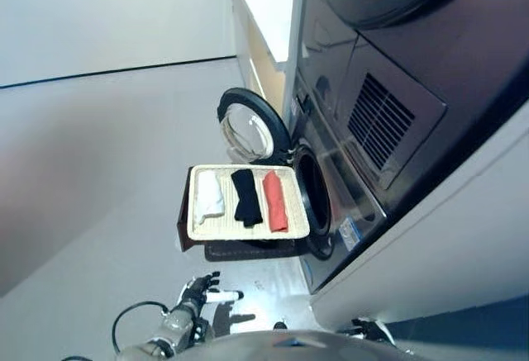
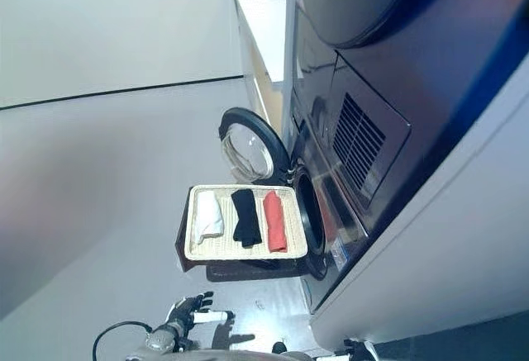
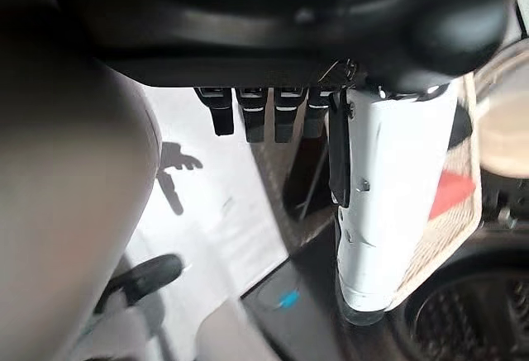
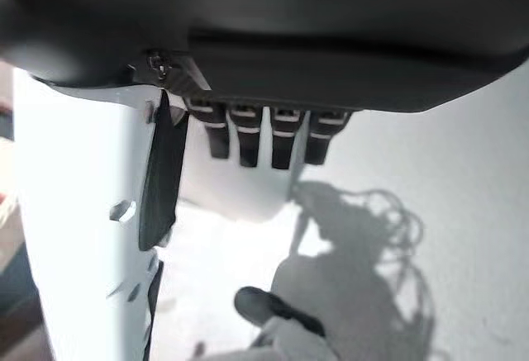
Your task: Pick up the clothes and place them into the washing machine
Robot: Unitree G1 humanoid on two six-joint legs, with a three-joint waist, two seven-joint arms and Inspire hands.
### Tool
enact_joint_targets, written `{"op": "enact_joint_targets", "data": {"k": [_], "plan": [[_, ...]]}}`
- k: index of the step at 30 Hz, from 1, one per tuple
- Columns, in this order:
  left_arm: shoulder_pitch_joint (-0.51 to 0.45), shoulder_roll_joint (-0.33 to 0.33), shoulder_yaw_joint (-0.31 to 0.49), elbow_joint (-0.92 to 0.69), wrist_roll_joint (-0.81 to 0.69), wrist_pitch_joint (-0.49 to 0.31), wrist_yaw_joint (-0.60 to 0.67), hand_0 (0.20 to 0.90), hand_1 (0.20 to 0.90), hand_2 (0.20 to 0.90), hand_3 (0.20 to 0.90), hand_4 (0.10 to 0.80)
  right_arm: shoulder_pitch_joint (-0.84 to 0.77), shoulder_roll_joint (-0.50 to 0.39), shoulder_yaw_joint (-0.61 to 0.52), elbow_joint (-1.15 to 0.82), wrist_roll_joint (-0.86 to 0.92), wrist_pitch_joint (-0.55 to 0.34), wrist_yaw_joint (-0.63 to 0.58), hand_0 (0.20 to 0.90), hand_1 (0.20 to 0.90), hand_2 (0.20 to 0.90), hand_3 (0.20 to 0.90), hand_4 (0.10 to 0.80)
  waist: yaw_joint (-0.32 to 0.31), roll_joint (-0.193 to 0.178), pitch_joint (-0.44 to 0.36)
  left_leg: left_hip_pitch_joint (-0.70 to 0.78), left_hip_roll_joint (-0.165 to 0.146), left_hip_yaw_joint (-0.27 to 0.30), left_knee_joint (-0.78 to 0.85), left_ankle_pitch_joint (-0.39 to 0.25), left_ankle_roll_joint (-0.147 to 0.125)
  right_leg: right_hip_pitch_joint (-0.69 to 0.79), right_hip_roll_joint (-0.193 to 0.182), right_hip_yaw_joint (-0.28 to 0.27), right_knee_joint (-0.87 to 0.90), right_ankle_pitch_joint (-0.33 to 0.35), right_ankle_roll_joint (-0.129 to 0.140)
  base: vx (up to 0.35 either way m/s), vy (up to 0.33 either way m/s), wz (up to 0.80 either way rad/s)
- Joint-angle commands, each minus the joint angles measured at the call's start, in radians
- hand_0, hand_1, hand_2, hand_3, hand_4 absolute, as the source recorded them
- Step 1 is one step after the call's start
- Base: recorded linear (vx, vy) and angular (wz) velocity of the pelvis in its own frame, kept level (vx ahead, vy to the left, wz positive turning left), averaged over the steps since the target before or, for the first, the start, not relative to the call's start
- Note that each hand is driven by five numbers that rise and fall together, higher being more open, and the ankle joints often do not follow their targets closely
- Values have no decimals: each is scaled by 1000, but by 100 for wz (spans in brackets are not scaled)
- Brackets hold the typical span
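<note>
Three folded clothes lie side by side in a pale woven tray [image 1: 248, 233]: a white one [image 1: 208, 196], a black one [image 1: 246, 197] and a red one [image 1: 274, 201]. The tray rests on a dark stand [image 1: 240, 250] right in front of the washing machine's round opening [image 1: 314, 192], whose door [image 1: 248, 125] is swung open. My left hand [image 1: 197, 291] hangs low over the floor, short of the tray, with its fingers [image 3: 263, 117] straight and holding nothing. The red cloth [image 3: 455, 192] shows past its thumb. My right hand [image 4: 248, 142] is open too, over bare floor and away from the tray.
The dark machine front with a vent grille [image 1: 380, 121] runs along the right side. A white cabinet [image 1: 264, 14] stands beyond the open door. Grey floor [image 1: 99, 171] stretches out on the left of the tray.
</note>
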Motion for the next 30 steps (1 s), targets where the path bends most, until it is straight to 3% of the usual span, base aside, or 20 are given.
{"op": "enact_joint_targets", "data": {"k": [1, 3, 4, 6, 7, 9, 10, 12, 13, 15, 19, 22, 23, 25, 30], "plan": [[14, 41, 13, 18, -7, -14, 29, 900, 900, 900, 900, 800, -65, -49, 1, -25, 8, -67, -52, 900, 900, 900, 900, 800, 48, 18, -14, 7, 36, -20, -281, 131, 13, 66, -42, 94, 12, -74, 130, 371, 189, -31], [18, 42, 15, 25, -3, -14, 30, 900, 900, 900, 900, 800, -62, -50, -4, -21, 11, -65, -52, 900, 900, 900, 900, 800, 53, 19, -16, 8, 31, -26, -299, 141, 9, 90, -52, 99, 9, -85, 137, 353, 196, -15], [23, 46, 19, 32, 11, -10, 28, 900, 900, 900, 900, 800, -57, -51, -10, -8, 7, -62, -46, 900, 900, 900, 900, 800, 63, 23, -37, 21, 13, -59, -288, 125, 15, 113, -77, 115, 18, -99, 151, 325, 210, -22], [24, 49, 17, 31, 12, -12, 25, 900, 900, 900, 900, 800, -53, -47, -10, -6, 6, -62, -43, 900, 900, 900, 900, 800, 63, 16, -47, 23, -1, -53, -267, 114, 17, 121, -93, 117, 22, -101, 159, 313, 234, -52], [18, 58, 16, 25, 22, -16, 20, 900, 900, 900, 900, 800, -49, -43, -29, 10, 10, -58, -33, 900, 900, 900, 900, 800, 70, 2, -60, 22, -42, -49, -228, 73, 39, 118, -140, 123, 55, -94, 187, 249, 254, -68], [6, 71, 16, 25, 30, -18, 22, 900, 900, 900, 900, 800, -53, -36, -42, 12, 18, -59, -30, 900, 900, 900, 900, 800, 73, -9, -65, 18, -76, -27, -196, 37, 64, 86, -172, 140, 131, -56, 204, 255, 296, -37], [-2, 81, 12, 20, 34, -18, 27, 900, 900, 900, 900, 800, -54, -33, -51, 10, 25, -59, -27, 900, 900, 900, 900, 800, 71, -19, -66, 20, -102, -13, -178, 11, 83, 58, -193, 155, 196, -4, 211, 193, 257, -3], [-9, 88, 9, 13, 36, -18, 27, 900, 900, 900, 900, 800, -57, -34, -52, 7, 28, -60, -27, 900, 900, 900, 900, 800, 70, -17, -65, 29, -112, -6, -176, 1, 94, 28, -194, 161, 247, 34, 209, 139, 220, 2], [-20, 100, 5, 7, 42, -18, 24, 900, 900, 900, 900, 800, -61, -35, -56, 1, 34, -62, -23, 900, 900, 900, 900, 800, 59, -6, -50, 58, -131, 5, -178, -20, 118, -33, -194, 154, 360, 98, 202, 145, 286, 5], [-27, 113, 6, 12, 45, -14, 24, 900, 900, 900, 900, 800, -63, -30, -64, 2, 39, -61, -23, 900, 900, 900, 900, 800, 48, 14, -31, 92, -136, 16, -184, -35, 135, -93, -194, 99, 445, 127, 196, 180, 314, -7], [-15, 117, 20, 18, 63, -9, 11, 900, 900, 900, 900, 800, -49, -28, -76, 12, 38, -60, -15, 900, 900, 900, 900, 800, 22, 33, -40, 180, -150, 27, -247, -55, 132, -159, -143, -34, 341, 18, 174, 258, 177, -9], [-3, 107, 31, 17, 73, -9, 3, 900, 900, 900, 900, 800, -42, -31, -79, 18, 28, -57, -11, 900, 900, 900, 900, 800, 9, 14, -42, 241, -178, 25, -277, -82, 128, -172, -116, -126, 160, 46, 165, 222, 36, -1], [2, 103, 33, 18, 75, -9, 2, 900, 900, 900, 900, 800, -40, -32, -80, 17, 26, -56, -9, 900, 900, 900, 900, 800, 3, 8, -42, 253, -185, 24, -277, -93, 128, -178, -108, -128, 130, 62, 165, 151, 8, 6], [2, 92, 32, 18, 74, -13, 1, 900, 900, 900, 900, 800, -33, -31, -72, 22, 30, -60, 0, 900, 900, 900, 900, 800, -10, -1, -40, 266, -198, 6, -263, -114, 134, -153, -71, -18, 104, 52, 153, 150, 1, 23], [29, 55, 34, 32, 79, -15, -10, 900, 900, 900, 900, 800, -13, -26, -72, 38, 32, -61, 5, 900, 900, 900, 900, 800, 2, 0, -84, 296, -195, 13, -318, -92, 122, -75, -57, -25, 29, 51, 153, 119, -31, 16]]}}
